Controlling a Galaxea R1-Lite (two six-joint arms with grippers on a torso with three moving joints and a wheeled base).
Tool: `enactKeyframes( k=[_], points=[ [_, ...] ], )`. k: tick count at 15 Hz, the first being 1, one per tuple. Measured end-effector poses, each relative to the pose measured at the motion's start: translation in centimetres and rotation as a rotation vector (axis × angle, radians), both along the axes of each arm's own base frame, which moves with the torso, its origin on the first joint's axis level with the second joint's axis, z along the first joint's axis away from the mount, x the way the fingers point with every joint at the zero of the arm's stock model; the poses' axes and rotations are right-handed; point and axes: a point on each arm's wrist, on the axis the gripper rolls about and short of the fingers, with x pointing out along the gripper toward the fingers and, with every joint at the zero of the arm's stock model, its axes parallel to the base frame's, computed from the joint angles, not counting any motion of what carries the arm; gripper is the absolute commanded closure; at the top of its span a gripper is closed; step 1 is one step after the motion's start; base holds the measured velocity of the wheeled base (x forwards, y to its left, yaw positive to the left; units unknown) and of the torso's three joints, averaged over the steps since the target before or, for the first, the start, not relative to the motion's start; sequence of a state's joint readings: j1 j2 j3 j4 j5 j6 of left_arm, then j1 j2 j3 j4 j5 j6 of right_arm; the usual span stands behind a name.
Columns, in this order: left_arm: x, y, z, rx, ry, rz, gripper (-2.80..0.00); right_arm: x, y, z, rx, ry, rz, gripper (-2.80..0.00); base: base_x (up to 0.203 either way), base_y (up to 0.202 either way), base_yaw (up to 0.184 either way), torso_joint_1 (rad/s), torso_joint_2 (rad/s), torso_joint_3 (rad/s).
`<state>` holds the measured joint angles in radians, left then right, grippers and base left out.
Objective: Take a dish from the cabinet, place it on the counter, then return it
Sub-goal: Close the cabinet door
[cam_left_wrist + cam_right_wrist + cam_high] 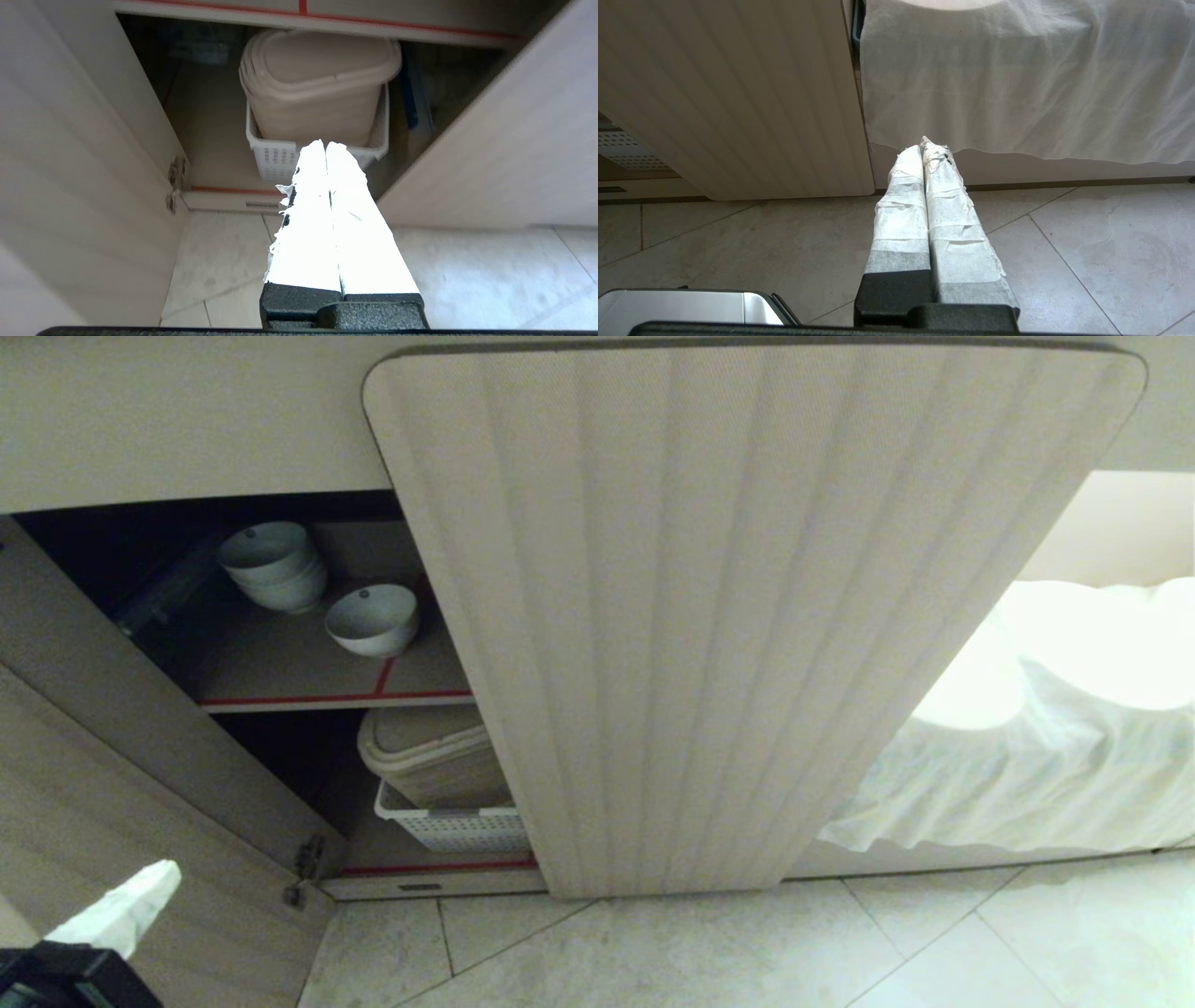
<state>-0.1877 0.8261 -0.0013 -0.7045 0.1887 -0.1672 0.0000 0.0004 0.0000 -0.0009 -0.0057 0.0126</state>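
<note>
Dish [372, 619] sits alone on the cabinet [308, 691] upper shelf, just beside the bowl stack [273, 565]; left gripper [325, 145] pinched empty, low outside the cabinet's open door, likely staging its reach; right gripper [926, 145] closed, parked.

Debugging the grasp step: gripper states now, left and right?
Left gripper: closed, holding nothing, in front of the open cabinet.
Right gripper: closed, empty, parked above the floor.
</note>
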Motion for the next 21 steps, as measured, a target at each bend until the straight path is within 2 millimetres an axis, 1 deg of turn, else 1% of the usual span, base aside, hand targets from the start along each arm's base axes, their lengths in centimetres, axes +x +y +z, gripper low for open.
enactKeyframes(
  k=[4,7,10,16,19,21],
  points=[
    [-3.5,0.8,-1.1,-0.008,-0.009,0.0,0.0,0.0,0.0,0.0,0.0,0.0,0.0,0.0,0.0,0.0,0.0,0.0,0.0,0.0],
    [-6.0,1.0,-2.8,-0.005,0.007,0.037,0.0,0.0,0.0,0.0,0.0,0.0,0.0,0.0,0.0,0.0,0.0,0.0,0.0,0.0],
    [-7.7,1.0,-4.4,0.026,0.006,0.037,0.0,0.0,0.0,0.0,0.0,0.0,0.0,0.0,0.0,0.0,0.0,0.0,0.0,0.0],
    [-9.0,1.0,-5.2,0.126,-0.079,0.015,0.0,0.0,0.0,0.0,0.0,0.0,0.0,0.0,0.0,0.0,0.0,0.0,0.0,0.0],
    [-9.4,1.0,-5.5,0.187,-0.11,-0.002,0.0,0.0,0.0,0.0,0.0,0.0,0.0,0.0,0.0,0.0,0.0,0.0,0.0,0.0],
    [-9.4,0.9,-5.5,0.188,-0.118,-0.001,0.0,0.0,0.0,0.0,-0.001,0.0,0.0,0.0,0.0,0.0,0.0,0.0,0.0,0.0]
  ],
)
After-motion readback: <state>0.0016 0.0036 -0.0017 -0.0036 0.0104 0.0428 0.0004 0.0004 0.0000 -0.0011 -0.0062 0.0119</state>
